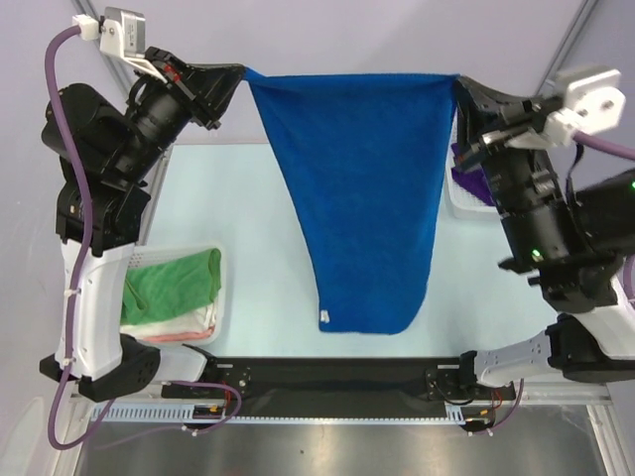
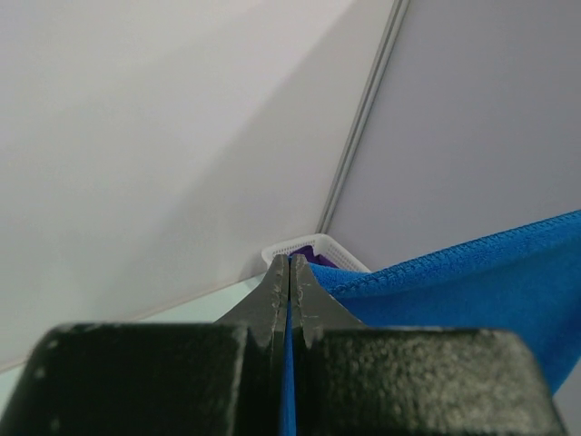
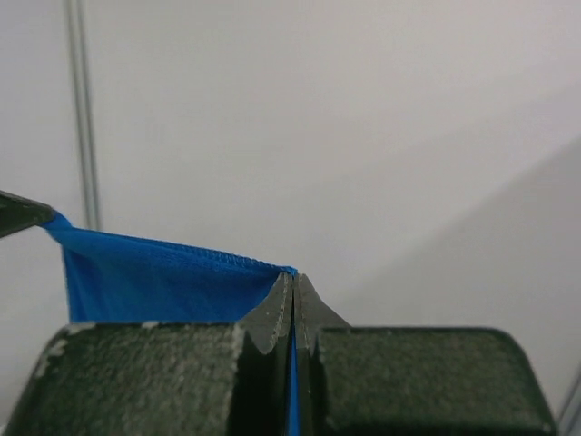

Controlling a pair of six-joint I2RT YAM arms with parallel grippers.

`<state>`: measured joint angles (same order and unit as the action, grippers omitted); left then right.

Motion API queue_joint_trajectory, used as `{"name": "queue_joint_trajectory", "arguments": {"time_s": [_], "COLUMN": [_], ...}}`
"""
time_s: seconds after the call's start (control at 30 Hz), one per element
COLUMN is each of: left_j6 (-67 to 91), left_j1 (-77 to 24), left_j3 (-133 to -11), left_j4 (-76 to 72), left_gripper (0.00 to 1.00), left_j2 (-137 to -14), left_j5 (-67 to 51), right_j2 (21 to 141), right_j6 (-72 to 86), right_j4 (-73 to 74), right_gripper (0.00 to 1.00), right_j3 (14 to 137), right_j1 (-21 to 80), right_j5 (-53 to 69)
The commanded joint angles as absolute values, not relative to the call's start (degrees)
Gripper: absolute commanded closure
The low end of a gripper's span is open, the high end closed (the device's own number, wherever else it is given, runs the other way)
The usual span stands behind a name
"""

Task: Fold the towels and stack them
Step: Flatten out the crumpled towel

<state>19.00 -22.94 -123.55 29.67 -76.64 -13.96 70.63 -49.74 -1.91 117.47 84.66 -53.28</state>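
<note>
A royal blue towel [image 1: 362, 188] hangs spread in the air above the table, its top edge stretched taut between my two grippers. My left gripper [image 1: 241, 77] is shut on its top left corner, and blue cloth shows between the closed jaws of the left gripper [image 2: 289, 265] in the left wrist view. At the top right corner my right gripper [image 1: 458, 87] is shut the same way, with the blue towel [image 3: 154, 272] running off to the left of the right gripper [image 3: 293, 280]. The towel narrows downward, and its bottom hem hangs near the front of the table.
A white mesh basket [image 1: 224, 297] at the front left holds a folded green towel [image 1: 174, 283] over white and pinkish ones. A second white basket [image 1: 462, 198] at the right holds a purple towel [image 1: 474, 178], partly hidden by the right arm; the basket [image 2: 309, 247] also shows beyond the left fingers.
</note>
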Motion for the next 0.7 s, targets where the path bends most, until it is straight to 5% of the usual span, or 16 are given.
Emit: {"name": "queue_joint_trajectory", "arguments": {"time_s": [0.0,0.17,0.27,0.67], "left_j6": [19.1,19.6,19.6,19.2], "left_j1": [-21.5,-21.0,-21.0,-20.9], "left_j3": [-123.8,-124.0,-124.0,-122.4], "left_j4": [25.6,24.7,24.9,22.9], "left_gripper": [1.0,1.0,1.0,1.0], "left_j2": [-77.3,-78.5,-78.8,-73.8], "left_j5": [-11.4,-12.2,-12.9,-17.9], "right_j2": [72.2,76.2,75.5,68.6], "right_j6": [-38.1,-16.9,-11.1,-8.8], "right_j4": [9.9,23.9,25.6,26.1], "right_gripper": [1.0,1.0,1.0,1.0], "right_j3": [121.5,123.6,122.2,120.6], "right_j1": [74.5,46.6,39.1,37.9], "right_j5": [-43.2,-25.3,-17.5,-11.5]}}
